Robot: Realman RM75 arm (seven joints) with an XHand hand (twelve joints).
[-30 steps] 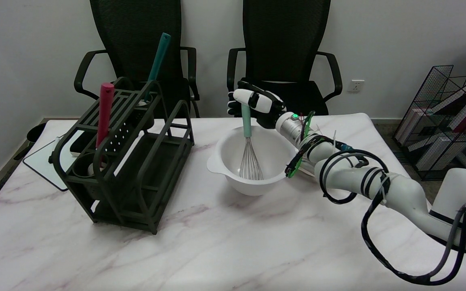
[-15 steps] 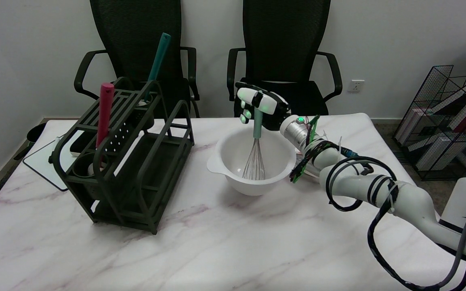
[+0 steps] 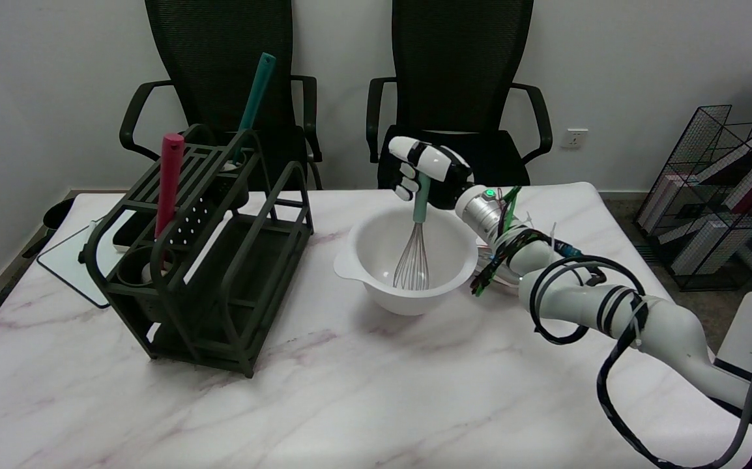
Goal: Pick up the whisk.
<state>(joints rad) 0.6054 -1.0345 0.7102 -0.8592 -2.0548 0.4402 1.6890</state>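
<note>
The whisk [image 3: 414,251] stands nearly upright in the white bowl [image 3: 408,260], its wire head low inside the bowl and its pale green handle rising above the rim into the right hand [image 3: 429,172], whose fingers [image 3: 406,185] are wrapped and clenched around the top of that handle. It looks light, with a stiff handle and springy thin wires that would flex if pressed against the bowl wall, so the handle is the proper place to hold, and the smooth plastic could twist in a loose grasp. Whether the wires touch the bowl's bottom cannot be told. Below the fingers the bowl's rim rings the wire head on all sides, so the way out appears to be straight up; a sideways pull would likely drag the wires over the rim and shift the light bowl on the surface [image 3: 350,391]. Above the fingers there is open air. To their left, well apart, stands the dark rack [image 3: 206,260] with a red utensil [image 3: 169,179] and a teal utensil [image 3: 253,98]; behind them are two black chairs [image 3: 461,78].
</note>
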